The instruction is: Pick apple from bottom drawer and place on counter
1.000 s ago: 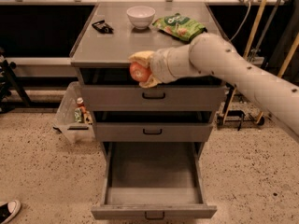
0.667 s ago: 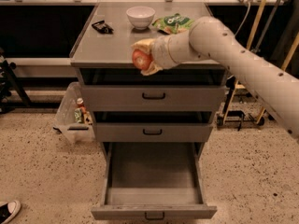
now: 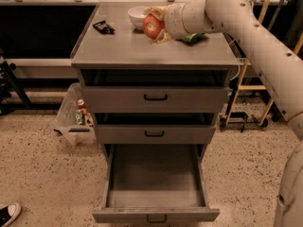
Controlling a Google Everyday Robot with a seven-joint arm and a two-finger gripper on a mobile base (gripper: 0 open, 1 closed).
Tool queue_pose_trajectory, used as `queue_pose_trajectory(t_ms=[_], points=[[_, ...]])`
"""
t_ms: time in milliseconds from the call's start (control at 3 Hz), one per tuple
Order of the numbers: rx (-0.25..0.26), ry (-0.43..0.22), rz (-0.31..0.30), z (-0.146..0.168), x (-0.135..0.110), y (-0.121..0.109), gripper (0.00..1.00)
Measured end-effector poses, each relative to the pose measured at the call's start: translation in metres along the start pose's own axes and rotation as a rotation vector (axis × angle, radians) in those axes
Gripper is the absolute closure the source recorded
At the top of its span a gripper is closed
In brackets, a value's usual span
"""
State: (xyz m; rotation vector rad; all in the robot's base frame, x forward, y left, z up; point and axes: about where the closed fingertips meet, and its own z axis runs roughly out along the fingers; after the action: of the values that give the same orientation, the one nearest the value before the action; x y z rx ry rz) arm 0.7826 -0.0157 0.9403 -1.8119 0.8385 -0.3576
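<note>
Since a moment ago, the apple (image 3: pixel 151 26) is being carried up and back, from just in front of the cabinet's near edge at 6 o'clock to a spot over the counter (image 3: pixel 118 48), toward 12 o'clock. It is being gripped by the gripper (image 3: pixel 154 26), whose tan fingers (image 3: pixel 160 38) are being kept clenched on the fruit from above and below. The apple is being held well over the metal, not rested on it. The white arm (image 3: pixel 255 30) is being reached in from 3 o'clock. A white bowl (image 3: pixel 136 16) is being shown at 11 o'clock of the apple, just beside it. A green packet (image 3: pixel 195 37) is being partly hidden by the wrist at 3 o'clock. A small black object (image 3: pixel 103 27) is being shown at 9 o'clock, well apart. At 6 o'clock of the counter, the bottom drawer (image 3: pixel 155 215) is being shown pulled out, below the two shallower drawers (image 3: pixel 155 98). A clear plastic bin (image 3: pixel 71 122) is being shown on the speckled floor at 9 o'clock of the cabinet.
</note>
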Motion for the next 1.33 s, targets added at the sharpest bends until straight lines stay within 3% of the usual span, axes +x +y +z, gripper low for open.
queue_pose_trajectory(t_ms=[333,667,1000,1333], points=[[0.0,0.0,0.0,0.0,0.0,0.0,1.0],[-0.023,0.014,0.061,0.009,0.01,-0.002,1.0],[-0.063,0.055,0.177,0.016,0.028,-0.001,1.0],[-0.092,0.106,0.341,0.015,0.042,0.002,1.0]])
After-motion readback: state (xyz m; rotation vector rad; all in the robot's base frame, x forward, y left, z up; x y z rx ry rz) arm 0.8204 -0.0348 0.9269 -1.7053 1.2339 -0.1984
